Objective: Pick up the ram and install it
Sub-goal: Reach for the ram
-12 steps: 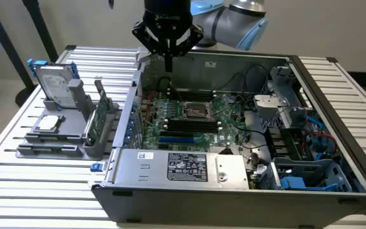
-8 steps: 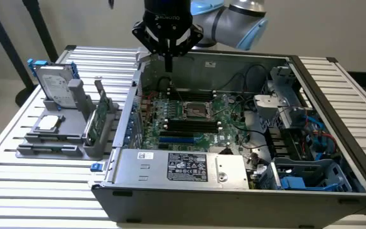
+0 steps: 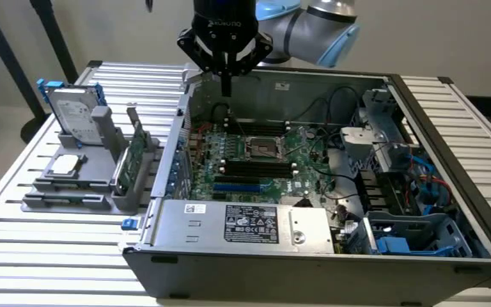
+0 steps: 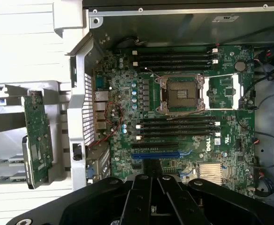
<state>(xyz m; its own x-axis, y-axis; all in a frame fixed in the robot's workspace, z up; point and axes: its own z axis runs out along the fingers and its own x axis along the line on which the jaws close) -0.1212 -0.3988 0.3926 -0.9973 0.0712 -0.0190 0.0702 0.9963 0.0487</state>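
The slatted metal table [image 3: 49,256] runs closest to my exterior camera, and the open computer case [image 3: 254,265] sits on it with its near wall towards me. Inside lies the green motherboard [image 3: 258,160], its black memory slots [image 4: 177,126] looking bare beside the processor socket [image 4: 180,93]. On the exterior view's left, just outside the case, the grey stand [image 3: 66,198] carries the spare parts. My gripper [image 3: 226,88] hangs over the far end of the motherboard, well apart from that stand, its fingers pressed together on nothing.

The ram [image 3: 123,167], as best I can judge, is the narrow green board standing on edge in the stand, just beside the wider green card [image 3: 140,142]. From this angle I cannot be sure which is which, and that is my first worry: taking the wrong board. Second, the case's side wall [image 3: 177,147] stands between gripper and stand, so a low sideways sweep could clip it. Third, a thin red wire [image 4: 110,112] loops loose near the slots' end and could snag a board going in.
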